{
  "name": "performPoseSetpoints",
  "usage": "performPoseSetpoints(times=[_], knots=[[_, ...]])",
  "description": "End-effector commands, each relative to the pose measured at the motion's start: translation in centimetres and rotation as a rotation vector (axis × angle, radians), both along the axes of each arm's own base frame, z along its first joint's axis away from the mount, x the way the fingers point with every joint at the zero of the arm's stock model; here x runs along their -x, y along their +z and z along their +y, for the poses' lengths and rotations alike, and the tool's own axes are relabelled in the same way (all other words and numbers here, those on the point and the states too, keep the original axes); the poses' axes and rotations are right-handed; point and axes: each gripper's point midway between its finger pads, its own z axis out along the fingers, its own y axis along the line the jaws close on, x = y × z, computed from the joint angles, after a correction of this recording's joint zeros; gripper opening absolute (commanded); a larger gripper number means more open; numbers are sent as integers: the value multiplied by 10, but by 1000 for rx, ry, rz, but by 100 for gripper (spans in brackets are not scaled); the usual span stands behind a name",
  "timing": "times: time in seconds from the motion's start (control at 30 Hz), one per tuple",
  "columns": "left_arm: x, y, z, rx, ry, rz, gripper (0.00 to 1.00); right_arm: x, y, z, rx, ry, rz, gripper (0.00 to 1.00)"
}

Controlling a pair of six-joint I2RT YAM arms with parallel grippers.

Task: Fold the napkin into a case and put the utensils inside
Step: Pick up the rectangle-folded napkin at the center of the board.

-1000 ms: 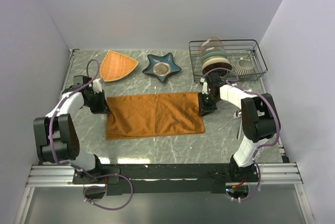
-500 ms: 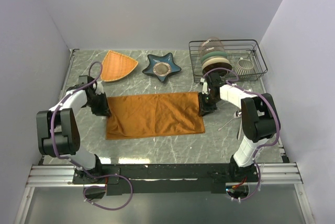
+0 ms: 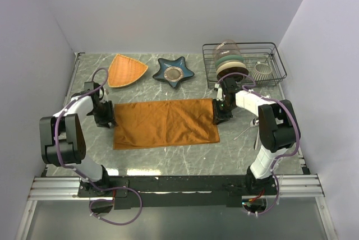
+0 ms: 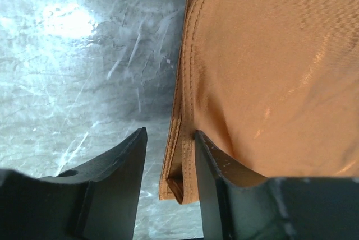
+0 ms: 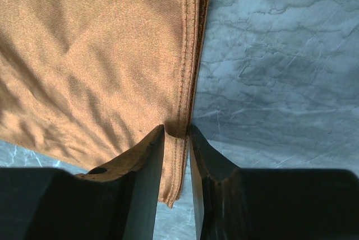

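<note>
**Top external view**
- Napkin (image 3: 166,123): rust-orange cloth, lying flat on the table (image 3: 168,158) and stretched between the two claws.
- Left claw (image 3: 106,118): at the napkin's left short edge, about midway along it.
- Right claw (image 3: 220,114): at the napkin's right short edge, about midway along it.
- Utensils (image 3: 244,132): thin silver pieces on the table. They lie outside the right claw, on the side away from the cloth, partly hidden by the right arm. Which piece is which cannot be told.
- Woven triangular plate (image 3: 125,70): beyond the left claw.
- Star-shaped dish (image 3: 174,73): beyond the napkin, between the two claws.
- Wire rack (image 3: 275,63): beyond the right claw, holding upright dishes.

**Left wrist view**
- Left claw (image 4: 169,139): fingers (image 4: 120,167) spread. The napkin's (image 4: 269,72) doubled hem runs between them. One finger rests against the cloth and the other stands clear of it, so nothing is pinched. Bare table (image 4: 84,55) lies on the clear side.

**Right wrist view**
- Right claw (image 5: 176,130): fingers drawn close, with the stitched hem of the napkin (image 5: 95,55) unpinched between them. The cloth spreads to one side of the claw and bare table (image 5: 269,55) to the other.
</note>
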Motion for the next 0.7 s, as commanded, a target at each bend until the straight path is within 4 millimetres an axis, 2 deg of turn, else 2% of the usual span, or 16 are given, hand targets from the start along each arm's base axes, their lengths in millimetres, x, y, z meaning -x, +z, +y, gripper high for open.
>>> performPoseSetpoints(times=[0.0, 0.27, 0.37, 0.57, 0.67], knots=[[-7, -1, -6, 20, -20, -15, 44, -9, 6, 3, -9, 5, -17, 33], [-3, -10, -11, -5, -41, 8, 40, -9, 2, 4, -10, 5, -1, 32], [-2, -15, -12, -5, -44, 31, 35, -9, 0, 5, -13, 4, 5, 32], [-2, -17, -27, 18, -89, 36, 27, -6, -4, 5, -14, 12, 21, 31], [-3, -18, -27, 15, -92, 44, 18, -5, -5, 5, -12, 13, 23, 31]])
